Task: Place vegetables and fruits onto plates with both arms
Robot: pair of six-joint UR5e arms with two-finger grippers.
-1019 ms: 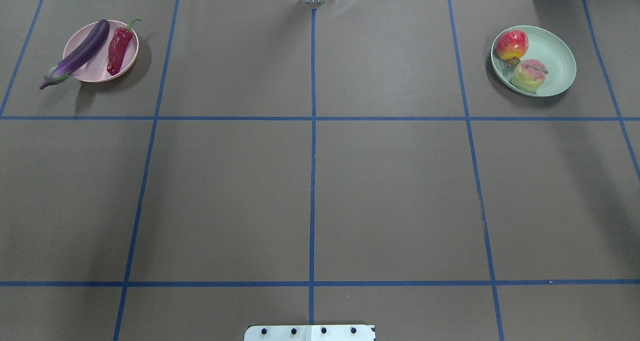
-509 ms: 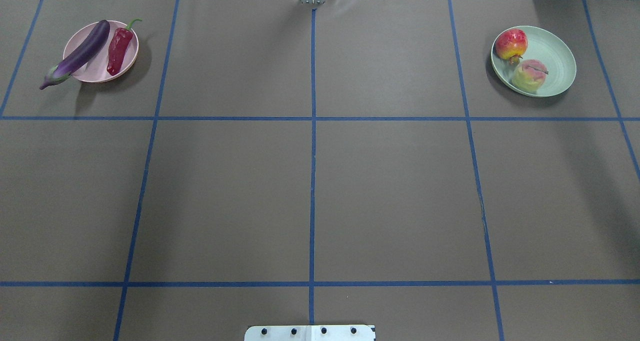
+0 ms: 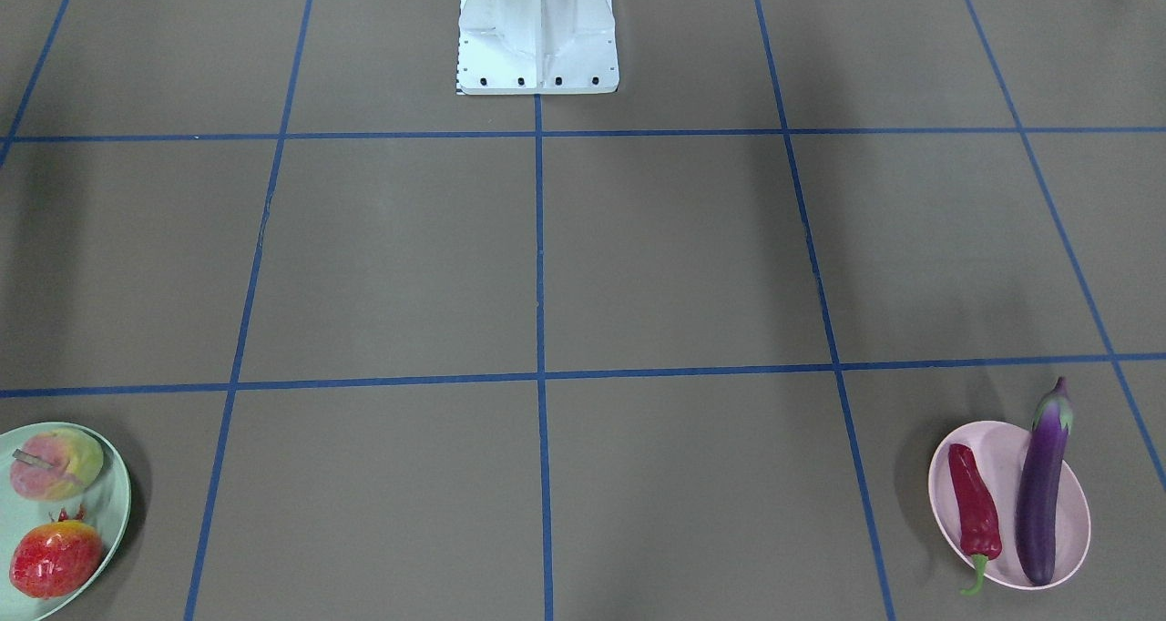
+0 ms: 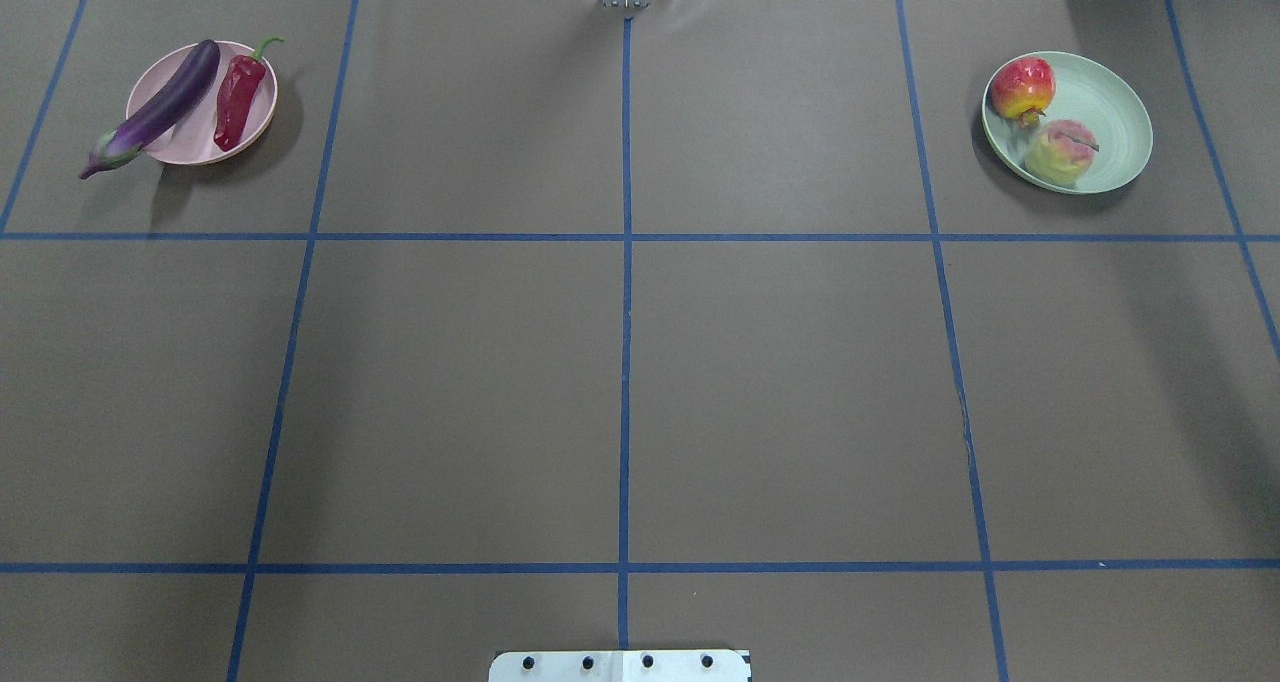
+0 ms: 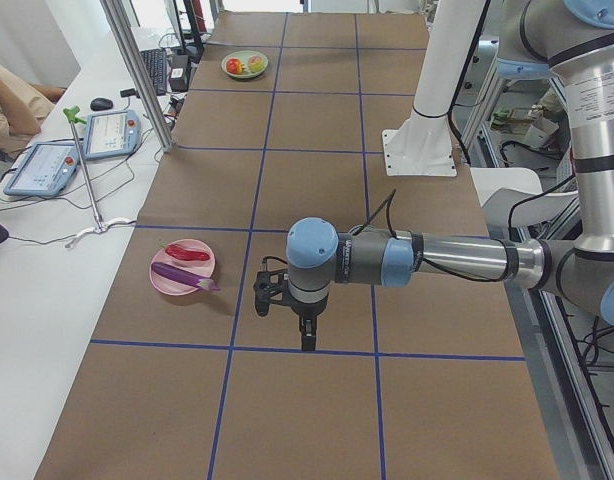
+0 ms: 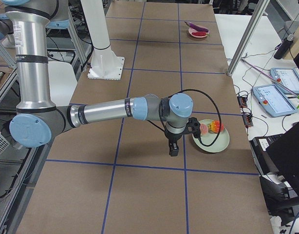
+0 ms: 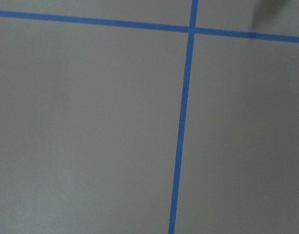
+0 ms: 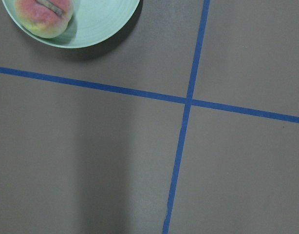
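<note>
I judge placing finished: eggplant (image 4: pixel 160 107) and chili (image 4: pixel 238 102) lie on the pink plate (image 4: pixel 180 158), far-left of the base block (image 4: pixel 620 665); peach (image 4: pixel 1058 152) and red-orange fruit (image 4: pixel 1022 87) sit on the mint plate (image 4: pixel 1112 112), far-right. I cannot tell the jaws of the left gripper (image 5: pixel 306 338) or the right gripper (image 6: pixel 174 147); next, I'd home both.

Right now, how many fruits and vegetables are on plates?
4. The eggplant and chili pepper lie on the pink plate, the eggplant's cap end overhanging its rim; the peach and red-orange fruit sit on the green plate. None appears hidden.
</note>
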